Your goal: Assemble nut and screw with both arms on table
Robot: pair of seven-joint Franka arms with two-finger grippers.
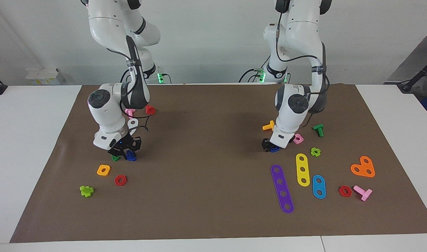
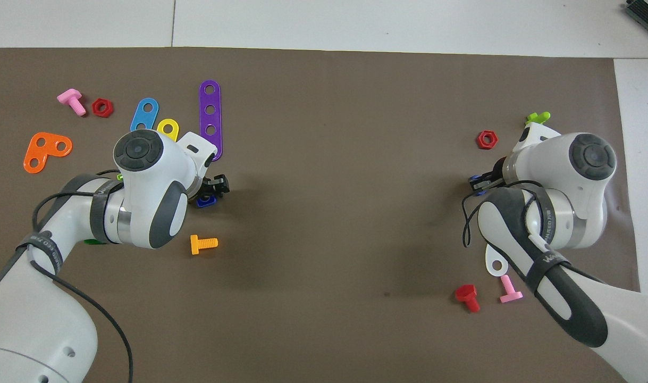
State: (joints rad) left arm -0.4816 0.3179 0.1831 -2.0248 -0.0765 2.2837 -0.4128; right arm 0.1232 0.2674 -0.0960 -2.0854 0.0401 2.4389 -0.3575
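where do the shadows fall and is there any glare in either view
Facing view: soft shadows pool on the brown mat beside each arm, and the white arm shells carry bright highlights. Overhead view: a faint shadow spreads from the left claw toward the table's middle; the right claw sits mostly under its arm.

The left arm (image 2: 143,197) comes in from the bottom and bends over the brown mat (image 2: 334,175). Its gripper (image 2: 215,186) is over a small blue piece (image 2: 205,200), just beside the purple strip (image 2: 210,119). An orange bolt (image 2: 203,244) lies nearer to the robots than that piece. The right gripper (image 2: 483,182) is over another blue piece (image 2: 478,178), largely hidden, near a red nut (image 2: 486,139). A red bolt (image 2: 468,297) and a pink bolt (image 2: 509,290) lie beside the right arm (image 2: 547,223).
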